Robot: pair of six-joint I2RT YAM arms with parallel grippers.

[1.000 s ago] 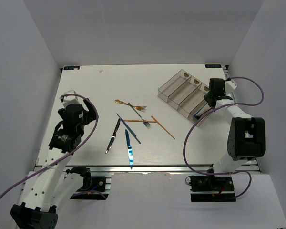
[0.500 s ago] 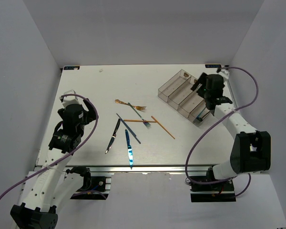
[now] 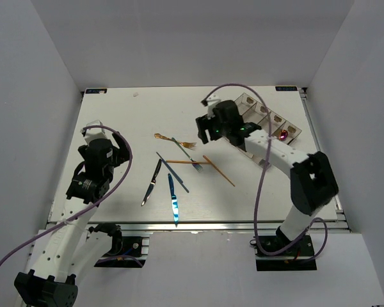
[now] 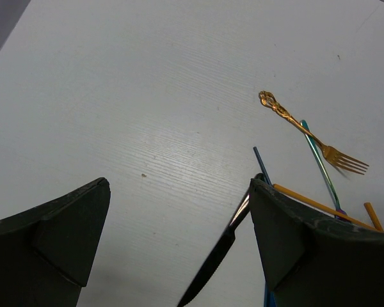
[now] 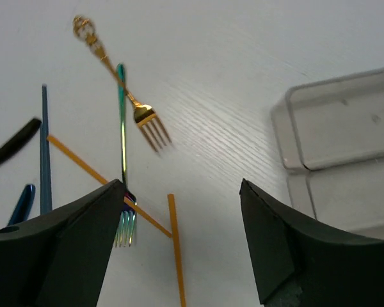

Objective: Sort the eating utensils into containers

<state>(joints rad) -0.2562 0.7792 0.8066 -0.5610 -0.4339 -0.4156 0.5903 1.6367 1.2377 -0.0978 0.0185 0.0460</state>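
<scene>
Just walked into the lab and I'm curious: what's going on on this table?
Two robot arms are sorting cutlery into a clear compartmented tray. The right end effector hovers open and empty by the loose pieces, near the gold fork. The left end effector, also open and empty, hangs at the left. The blue knife, black knife and other pieces lie unsorted on the table; one purple piece is in the tray.
</scene>
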